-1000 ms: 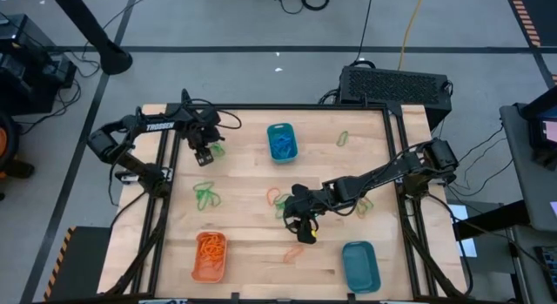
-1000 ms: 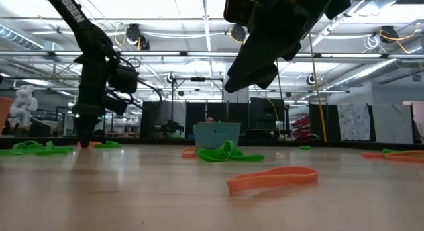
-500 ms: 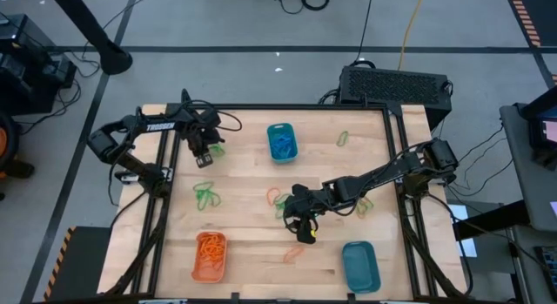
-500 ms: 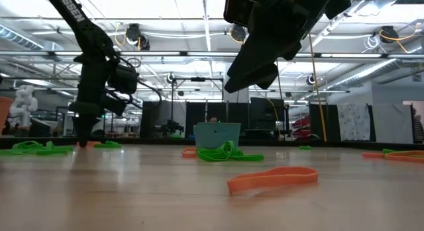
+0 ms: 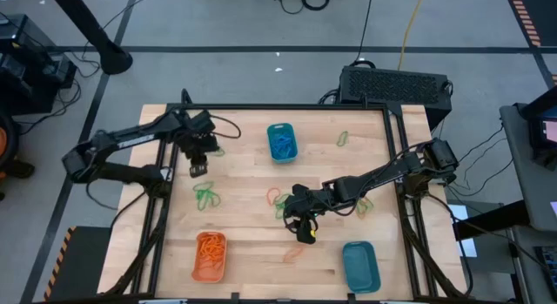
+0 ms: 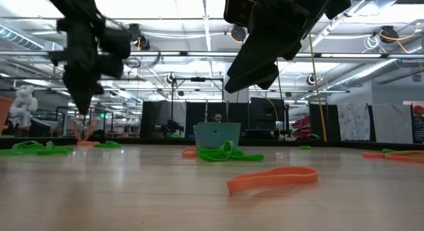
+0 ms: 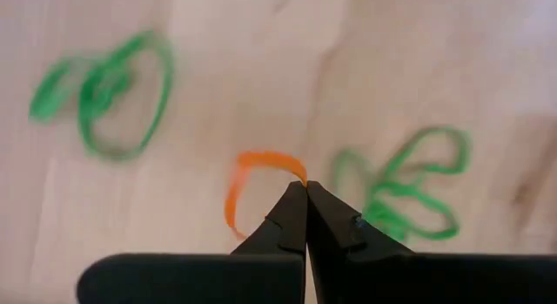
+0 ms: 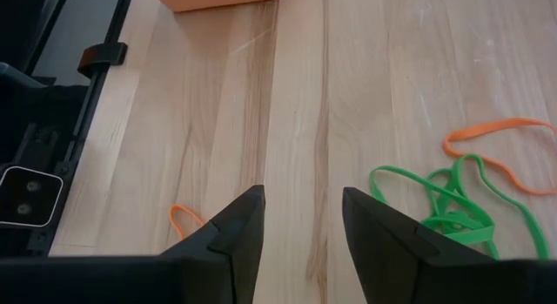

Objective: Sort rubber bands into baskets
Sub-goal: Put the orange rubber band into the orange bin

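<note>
My left gripper (image 5: 196, 169) hangs over the table's far left, shut on a small orange rubber band (image 7: 248, 186). Green rubber bands (image 7: 104, 91) lie on the wood below it. My right gripper (image 5: 302, 230) hovers open above the table's middle, between a green and orange tangle of bands (image 8: 452, 204) and a small orange band (image 8: 185, 219). That orange band (image 6: 271, 179) lies nearer the front edge. The orange basket (image 5: 210, 256) holds orange bands. One teal basket (image 5: 281, 142) holds blue bands; the other (image 5: 360, 266) stands front right. My left gripper pinches one spot on the orange band's loop (image 7: 296, 172) between its two fingertips. The fingers come from above, pointing steeply down. The rest of the band curls away beside the tips as a slack loop.
More green bands lie at the far right (image 5: 343, 138) and left of centre (image 5: 206, 195). A black metal frame (image 5: 305, 108) borders the table, with a black box (image 5: 396, 84) behind its far right corner. Bare wood lies between the baskets.
My left gripper has risen from the table and drawn back a little toward the near left, tipping and rolling as it went. The orange band has come up with it. My right gripper has kept still.
</note>
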Tool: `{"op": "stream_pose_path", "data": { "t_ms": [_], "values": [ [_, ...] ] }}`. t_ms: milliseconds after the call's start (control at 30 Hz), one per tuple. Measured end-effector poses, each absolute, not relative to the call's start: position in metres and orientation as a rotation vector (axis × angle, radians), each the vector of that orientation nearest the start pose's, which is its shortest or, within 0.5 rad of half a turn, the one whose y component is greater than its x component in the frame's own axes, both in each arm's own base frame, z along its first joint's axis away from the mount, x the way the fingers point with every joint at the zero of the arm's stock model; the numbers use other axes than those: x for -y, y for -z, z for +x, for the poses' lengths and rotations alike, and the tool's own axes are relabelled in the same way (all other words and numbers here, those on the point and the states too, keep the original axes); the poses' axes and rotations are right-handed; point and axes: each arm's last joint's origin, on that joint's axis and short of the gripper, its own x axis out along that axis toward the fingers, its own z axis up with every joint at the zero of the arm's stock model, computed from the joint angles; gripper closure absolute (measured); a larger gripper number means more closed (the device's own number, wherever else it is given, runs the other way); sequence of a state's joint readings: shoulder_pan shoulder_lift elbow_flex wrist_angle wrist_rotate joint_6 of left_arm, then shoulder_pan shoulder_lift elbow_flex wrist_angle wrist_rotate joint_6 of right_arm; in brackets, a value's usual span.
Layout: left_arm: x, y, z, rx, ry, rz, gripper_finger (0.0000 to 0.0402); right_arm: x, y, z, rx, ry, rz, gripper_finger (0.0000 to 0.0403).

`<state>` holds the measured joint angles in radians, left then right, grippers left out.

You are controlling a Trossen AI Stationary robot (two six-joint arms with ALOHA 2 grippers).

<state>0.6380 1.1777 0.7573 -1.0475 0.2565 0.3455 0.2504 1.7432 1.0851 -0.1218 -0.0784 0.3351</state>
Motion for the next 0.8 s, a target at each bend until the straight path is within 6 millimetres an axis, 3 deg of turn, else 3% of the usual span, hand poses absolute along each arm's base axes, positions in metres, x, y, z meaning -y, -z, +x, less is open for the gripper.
{"op": "stream_pose_path", "data": {
  "t_ms": [133,267,433,800],
  "values": [
    [-0.073,-0.228,0.152,-1.235,0.013,-0.282,0.0401,-0.092,-0.194,0.353,-0.817,-0.179,0.247,0.0255],
    [-0.046,-0.242,0.158,-1.127,0.094,-0.358,0.0401,-0.092,-0.194,0.354,-0.808,-0.18,0.248,0.0255],
    [-0.011,-0.247,0.161,-1.164,0.122,-0.474,0.0401,-0.092,-0.196,0.355,-0.782,-0.185,0.252,0.0255],
    [0.074,-0.253,0.164,-1.154,0.338,-0.442,0.0401,-0.092,-0.196,0.355,-0.785,-0.176,0.273,0.0255]
  ]
}}
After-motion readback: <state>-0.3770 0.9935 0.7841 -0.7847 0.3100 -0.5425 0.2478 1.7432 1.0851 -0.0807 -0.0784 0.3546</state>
